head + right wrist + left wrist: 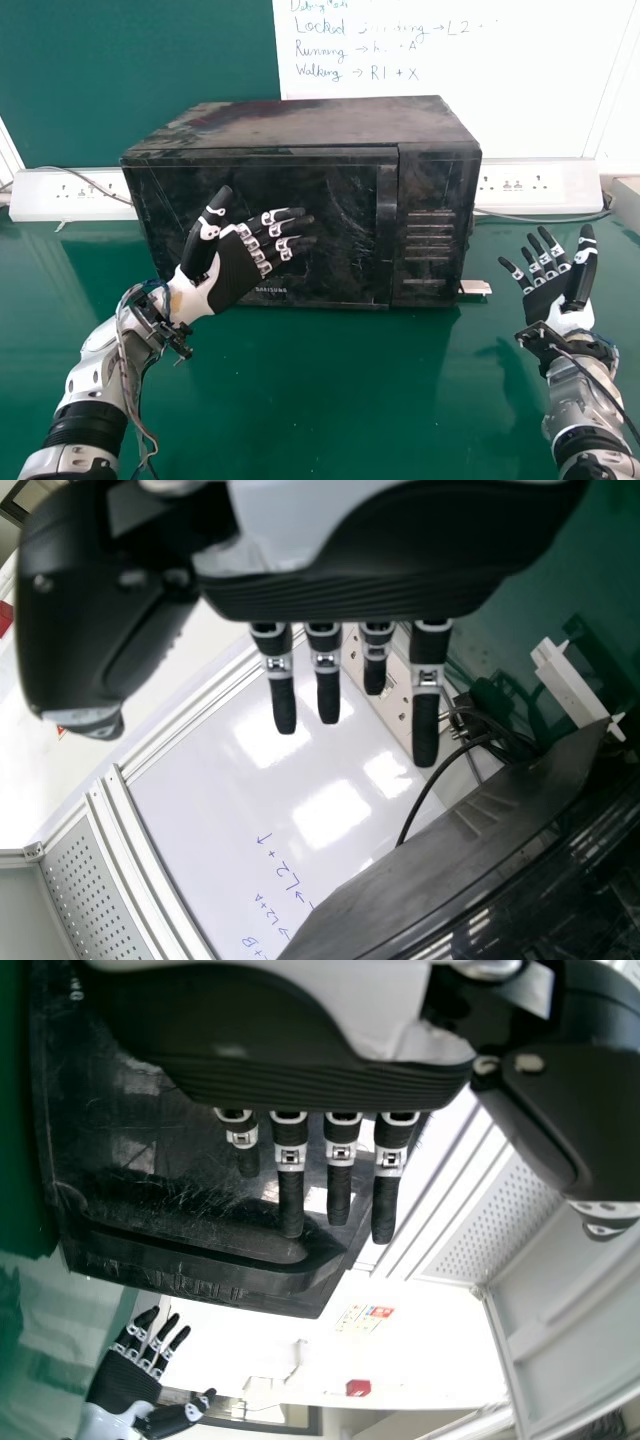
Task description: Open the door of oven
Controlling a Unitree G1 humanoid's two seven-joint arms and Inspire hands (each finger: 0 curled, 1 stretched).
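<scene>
On the worktop: oven, quantity 1, near the middle of the far edge. Hands, quantity 2: left hand, right hand. Socket panels, quantity 2: one toward the far left corner, one toward the far right corner. Beyond the far edge: whiteboard, quantity 1; green board, quantity 1.

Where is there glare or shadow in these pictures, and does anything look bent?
Head view: soft dark shadows on the green table, near the right hand and below the oven. Right wrist view: bright glare patches on the whiteboard. Left wrist view: pale reflections on the oven door.
</scene>
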